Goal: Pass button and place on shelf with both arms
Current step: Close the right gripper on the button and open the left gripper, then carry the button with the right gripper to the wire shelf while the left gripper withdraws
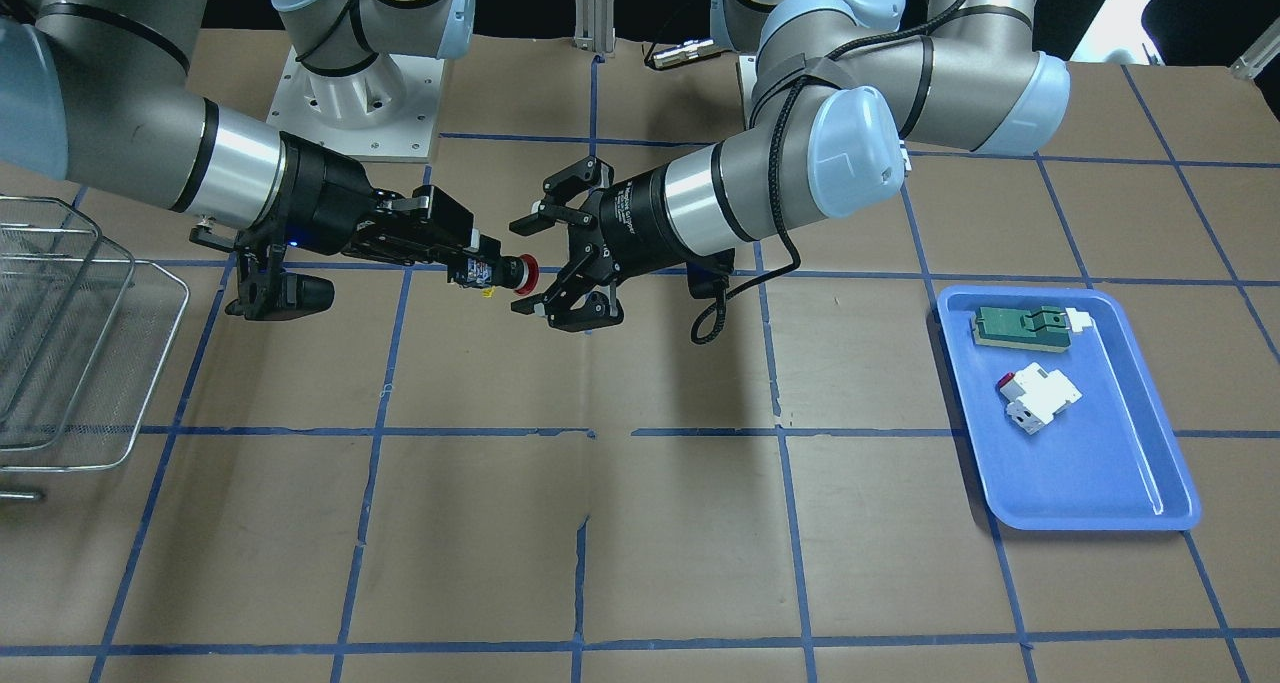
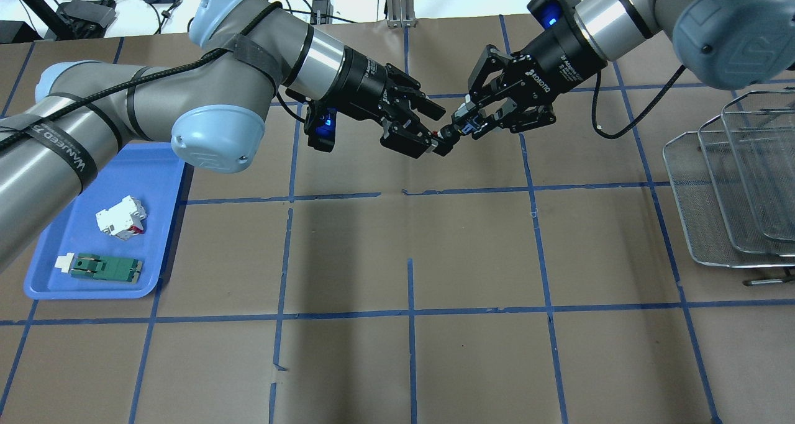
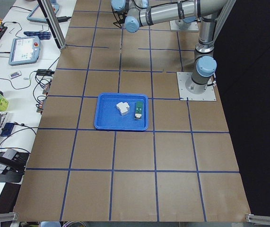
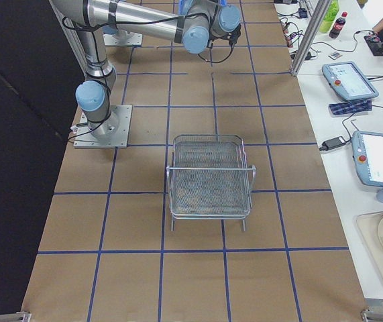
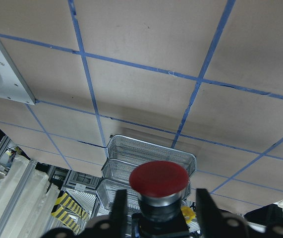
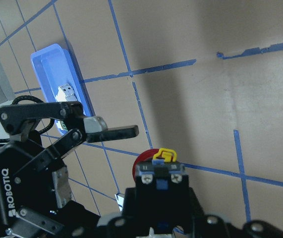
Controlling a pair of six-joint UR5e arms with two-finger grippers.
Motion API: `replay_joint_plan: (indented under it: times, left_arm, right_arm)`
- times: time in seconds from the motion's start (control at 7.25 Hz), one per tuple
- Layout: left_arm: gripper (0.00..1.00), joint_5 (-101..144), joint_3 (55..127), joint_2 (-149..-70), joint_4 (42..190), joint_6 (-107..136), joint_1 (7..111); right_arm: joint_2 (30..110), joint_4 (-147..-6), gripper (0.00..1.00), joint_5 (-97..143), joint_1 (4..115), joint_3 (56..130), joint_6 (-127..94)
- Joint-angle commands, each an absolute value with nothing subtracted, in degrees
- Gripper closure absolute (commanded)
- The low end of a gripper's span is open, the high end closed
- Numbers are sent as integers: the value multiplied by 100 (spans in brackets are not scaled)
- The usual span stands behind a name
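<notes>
Right hand point(image 1: 476, 262) clamped on black button point(image 1: 500, 270), red mushroom cap, left hand point(image 1: 528, 267) spread wide around cap

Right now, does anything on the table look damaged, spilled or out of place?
Nothing is spilled or toppled. One flaw: a short slit in the brown paper table cover, where a blue tape line stops. The button is held in the air by the right gripper, the left gripper open around its red cap.

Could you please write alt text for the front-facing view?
The right end effector holds the button, its red cap within the open left end effector. The wire shelf sits at the view's left edge, the blue tray at right.
</notes>
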State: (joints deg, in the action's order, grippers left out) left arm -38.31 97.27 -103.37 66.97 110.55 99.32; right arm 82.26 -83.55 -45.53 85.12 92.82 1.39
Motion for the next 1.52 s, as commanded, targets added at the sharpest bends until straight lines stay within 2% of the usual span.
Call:
replay_joint_plan:
  times: [0.0,0.14,0.41,0.55,0.69,0.83,1.1,1.38]
  left_arm:
    - [21,-3928,9712,-10301,6697,11048,9888]
    - [22,-4781,9581,-10283,6662,10935,9601]
    - [38,-5237,9467,-10169,6758,9877,8924]
    - [38,-5900,9370,-10160,6767,8974,8712]
    - [34,-6515,9291,-10125,7177,7703,8519]
    - [27,-7583,9194,-10064,7720,6411,8290]
    - [0,-9037,9088,-9863,7813,3957,8165]
    - [0,-9176,9158,-9328,8294,3369,8235]
  right_arm:
    - [8218,-8376,78,-4570,8490,9281,141]
    - [8192,-8385,78,-4727,8455,9107,149]
    - [8200,-8367,78,-6574,8210,8729,254]
    - [8200,-8350,86,-7436,7974,8649,455]
    - [8174,-8393,91,-8166,7615,8657,1066]
    - [8122,-8568,92,-8565,7185,8605,1673]
    - [7919,-9365,92,-9453,6813,8631,1941]
    - [7858,-9510,92,-9501,5937,8710,2905]
